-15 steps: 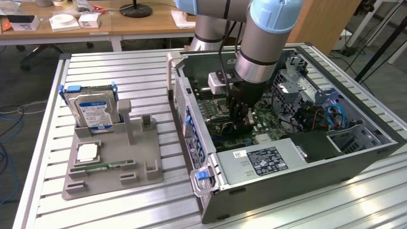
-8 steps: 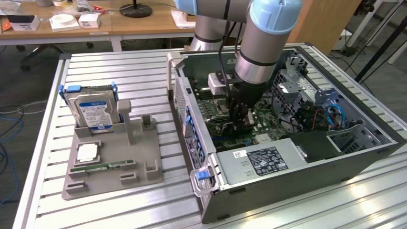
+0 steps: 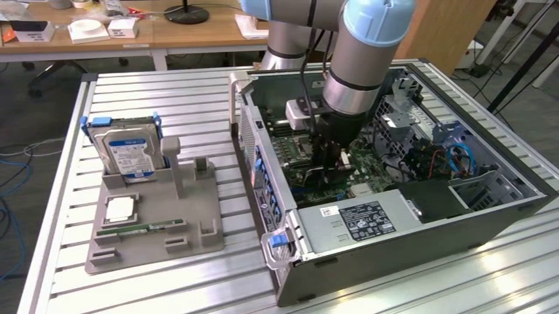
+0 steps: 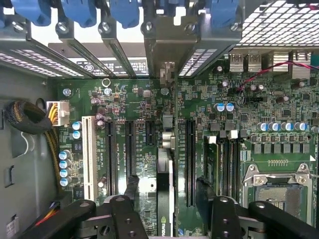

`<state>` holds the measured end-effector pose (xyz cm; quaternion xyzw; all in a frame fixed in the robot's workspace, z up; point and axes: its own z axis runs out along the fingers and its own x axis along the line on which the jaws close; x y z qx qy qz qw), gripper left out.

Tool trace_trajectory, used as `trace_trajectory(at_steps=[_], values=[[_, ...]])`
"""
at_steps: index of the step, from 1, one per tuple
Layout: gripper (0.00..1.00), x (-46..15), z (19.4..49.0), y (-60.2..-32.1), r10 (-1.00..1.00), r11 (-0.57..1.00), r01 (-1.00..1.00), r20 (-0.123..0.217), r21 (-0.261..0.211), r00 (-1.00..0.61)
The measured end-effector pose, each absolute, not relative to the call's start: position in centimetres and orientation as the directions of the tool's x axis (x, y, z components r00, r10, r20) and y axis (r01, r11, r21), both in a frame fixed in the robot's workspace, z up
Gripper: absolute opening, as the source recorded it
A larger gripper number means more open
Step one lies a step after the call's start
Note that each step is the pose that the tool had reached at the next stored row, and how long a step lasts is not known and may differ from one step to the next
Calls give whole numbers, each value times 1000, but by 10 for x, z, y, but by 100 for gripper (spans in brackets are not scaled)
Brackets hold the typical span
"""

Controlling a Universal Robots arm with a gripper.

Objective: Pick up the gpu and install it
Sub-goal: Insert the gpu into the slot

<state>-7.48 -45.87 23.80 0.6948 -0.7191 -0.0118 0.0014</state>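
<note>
Gpu [image 4: 165, 191] stands edge-on in its motherboard [image 4: 149, 124] slot, apparently seated; gripper [image 4: 167, 191] fingers spread either side, not pinching it, so installation looks essentially done.

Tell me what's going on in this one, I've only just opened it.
A single robot arm is reaching down into an open desktop computer case lying on its side on a slatted table. Its gripper hangs over the motherboard, jaws spread to either side of the gpu, which stands on edge in an expansion slot with its metal bracket at the case's rear wall. The jaws look clear of the card. Beside the case, a grey parts tray holds a hard drive and a memory stick.
</note>
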Motion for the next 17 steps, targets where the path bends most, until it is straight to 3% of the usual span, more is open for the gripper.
trace_trajectory(at_steps=[17], values=[[57, -75, 309, -459, -999, 34, -999, -15, 19, -35]])
